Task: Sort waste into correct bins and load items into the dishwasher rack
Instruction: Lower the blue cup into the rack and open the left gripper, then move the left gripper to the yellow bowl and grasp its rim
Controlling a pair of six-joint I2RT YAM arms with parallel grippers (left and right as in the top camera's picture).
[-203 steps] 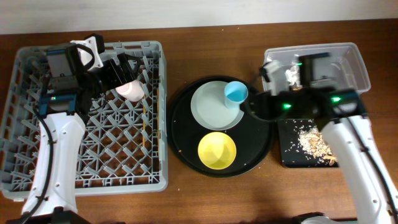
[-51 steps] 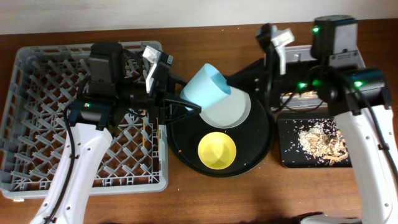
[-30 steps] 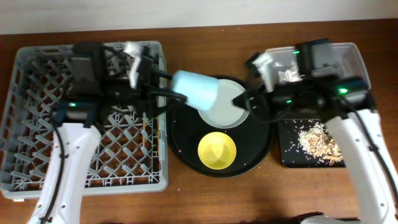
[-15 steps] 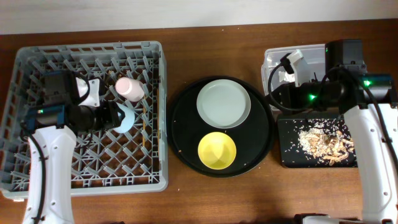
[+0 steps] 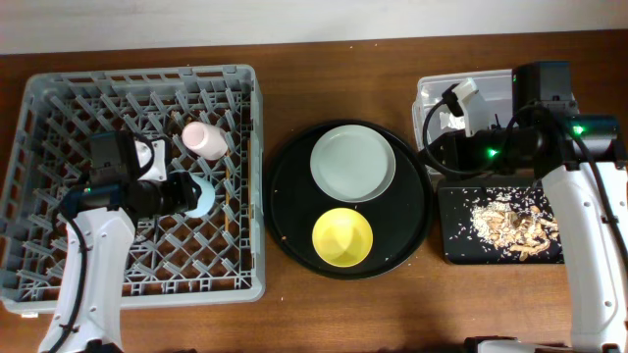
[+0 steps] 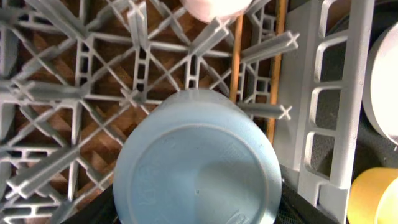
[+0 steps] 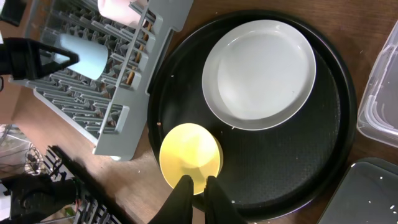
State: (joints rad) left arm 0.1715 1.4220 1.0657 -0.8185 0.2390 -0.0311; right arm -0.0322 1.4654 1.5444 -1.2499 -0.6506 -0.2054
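My left gripper [image 5: 184,193] is shut on the light-blue cup [image 5: 199,193], which is turned base up and set low among the pegs of the grey dishwasher rack [image 5: 59,284]. In the left wrist view the cup [image 6: 196,165] fills the frame between my fingers [image 6: 196,208]. The pink cup [image 5: 200,138] and the chopsticks [image 5: 229,186] lie in the rack. The grey-green plate [image 5: 353,164] and yellow bowl [image 5: 342,236] sit on the round black tray [image 5: 412,235]. My right gripper [image 7: 196,182] is shut and empty, hovering over the tray's right edge. White tissue shows in the clear tub; the foil wrapper does not show.
The clear tub [image 5: 549,93] stands at the back right, partly under my right arm. The shallow black tray [image 5: 461,245] in front of it holds beige food scraps [image 5: 505,224]. Bare wood lies along the table's front edge.
My left gripper carried the light-blue cup from the round tray into the rack and has now shifted slightly down and right with it. My right arm has held still for the last half second.
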